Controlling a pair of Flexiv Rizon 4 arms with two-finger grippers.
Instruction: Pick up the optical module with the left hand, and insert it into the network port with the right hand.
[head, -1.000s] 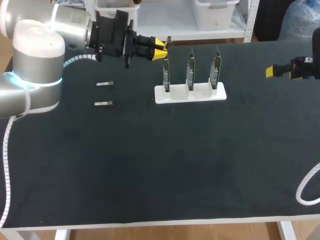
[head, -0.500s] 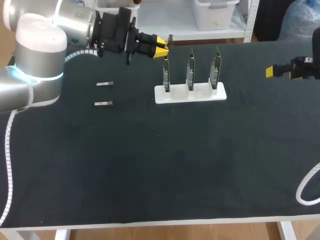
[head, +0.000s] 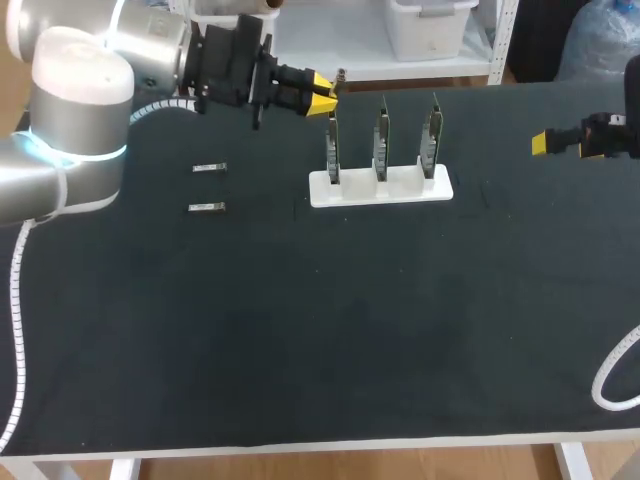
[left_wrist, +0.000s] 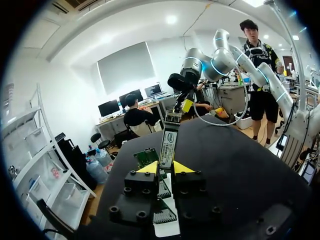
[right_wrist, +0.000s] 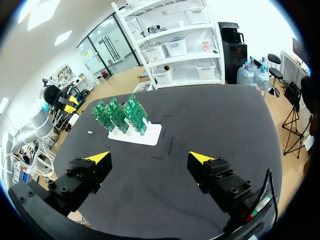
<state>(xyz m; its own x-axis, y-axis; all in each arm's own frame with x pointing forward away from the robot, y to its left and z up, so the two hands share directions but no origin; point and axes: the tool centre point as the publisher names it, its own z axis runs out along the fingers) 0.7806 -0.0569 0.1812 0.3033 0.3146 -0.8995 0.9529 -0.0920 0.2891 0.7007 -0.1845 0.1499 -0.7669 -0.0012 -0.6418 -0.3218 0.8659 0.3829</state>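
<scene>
Pick-up looks done: the left gripper (left_wrist: 165, 167) clamps the optical module (left_wrist: 169, 142) upright between its tips, raised over the table's far side. Handover and insertion are left to do. The right gripper (right_wrist: 150, 159) hangs spread and empty, well apart from it. On the black table (head: 300, 330), from left to right, lie spare modules (head: 206, 207), then a white stand (head: 440, 190) holding three circuit boards (head: 381, 140).

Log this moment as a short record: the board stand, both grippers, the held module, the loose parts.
stand: white, three upright green boards
left gripper: shut on optical module, by the leftmost board
right gripper: open, empty, well to the stand's right
loose modules: two, lying left of the stand
insertion: not yet done
</scene>
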